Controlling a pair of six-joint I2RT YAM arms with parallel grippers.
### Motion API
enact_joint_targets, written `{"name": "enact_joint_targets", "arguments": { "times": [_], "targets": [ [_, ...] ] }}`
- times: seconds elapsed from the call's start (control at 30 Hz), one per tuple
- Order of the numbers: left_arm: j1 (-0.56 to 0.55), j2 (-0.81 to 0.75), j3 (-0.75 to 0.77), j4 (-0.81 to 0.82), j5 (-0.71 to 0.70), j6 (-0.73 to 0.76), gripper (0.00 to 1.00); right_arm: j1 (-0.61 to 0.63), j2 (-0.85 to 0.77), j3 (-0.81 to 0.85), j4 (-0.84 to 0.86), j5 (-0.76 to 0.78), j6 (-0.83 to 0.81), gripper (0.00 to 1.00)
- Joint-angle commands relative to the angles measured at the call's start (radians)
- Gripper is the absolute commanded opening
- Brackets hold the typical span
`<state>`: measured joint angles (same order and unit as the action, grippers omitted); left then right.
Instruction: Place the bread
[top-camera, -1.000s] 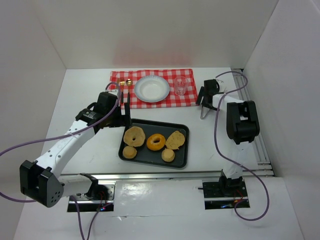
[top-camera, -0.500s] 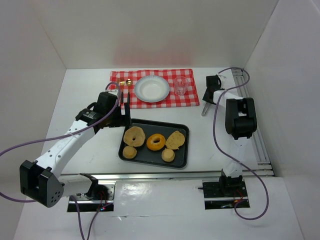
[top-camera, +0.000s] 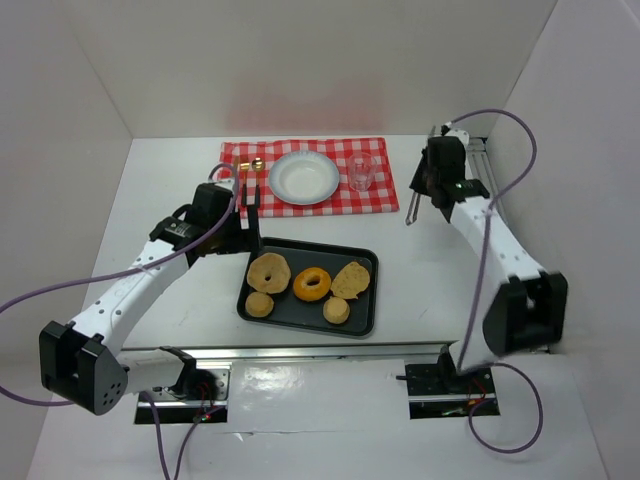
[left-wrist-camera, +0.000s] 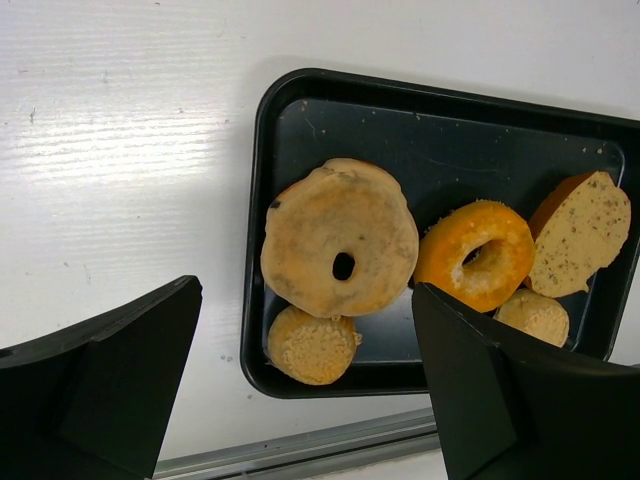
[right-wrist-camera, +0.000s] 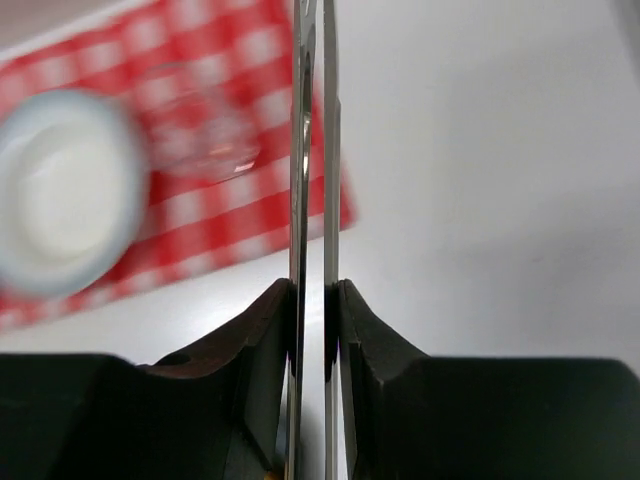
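Note:
Several breads lie in a black tray (top-camera: 300, 318): a big pale bagel (top-camera: 269, 270), an orange bagel (top-camera: 312, 284), a seeded slice (top-camera: 351, 279) and two small rolls (top-camera: 260, 304). My left gripper (top-camera: 250, 212) hangs open over the tray's left end; in the left wrist view the pale bagel (left-wrist-camera: 340, 250) and a roll (left-wrist-camera: 313, 345) show between its spread fingers, with nothing held by the left gripper (left-wrist-camera: 310, 390). My right gripper (top-camera: 422, 183) is shut on metal tongs (top-camera: 410, 207) to the right of the cloth. In the right wrist view the tongs (right-wrist-camera: 301, 150) run between the right gripper's (right-wrist-camera: 313, 290) pads.
A red checkered cloth (top-camera: 380, 195) lies at the back with a white plate (top-camera: 304, 177), a clear glass (top-camera: 361, 172) and a small gold object (top-camera: 256, 163) on it. White walls enclose the table. A metal rail (top-camera: 505, 270) runs along the right side.
The right gripper has shut on the tongs and its arm has unfolded, with the elbow swung out to the right. The left arm has stayed still.

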<state>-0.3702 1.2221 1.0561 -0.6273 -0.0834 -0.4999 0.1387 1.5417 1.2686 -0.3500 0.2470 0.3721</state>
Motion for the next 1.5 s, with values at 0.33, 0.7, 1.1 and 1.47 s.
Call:
{"name": "enact_joint_targets", "arguments": {
  "times": [0.33, 0.7, 1.1, 1.47],
  "targets": [
    [0.036, -0.029, 0.051, 0.000, 0.039, -0.008, 1.00, 0.369, -0.592, -0.203, -0.644, -0.351, 0.223, 0.41],
    [0.045, -0.067, 0.042, 0.000, 0.056, -0.008, 1.00, 0.392, -0.710, -0.199, -0.777, -0.357, 0.356, 0.48],
    [0.045, -0.038, 0.042, 0.009, 0.066, -0.008, 1.00, 0.412, -0.657, -0.316, -0.664, -0.356, 0.357, 0.53],
    [0.045, -0.029, 0.015, 0.028, 0.076, -0.017, 1.00, 0.443, -0.627, -0.383, -0.601, -0.379, 0.366, 0.53]
  ]
}}
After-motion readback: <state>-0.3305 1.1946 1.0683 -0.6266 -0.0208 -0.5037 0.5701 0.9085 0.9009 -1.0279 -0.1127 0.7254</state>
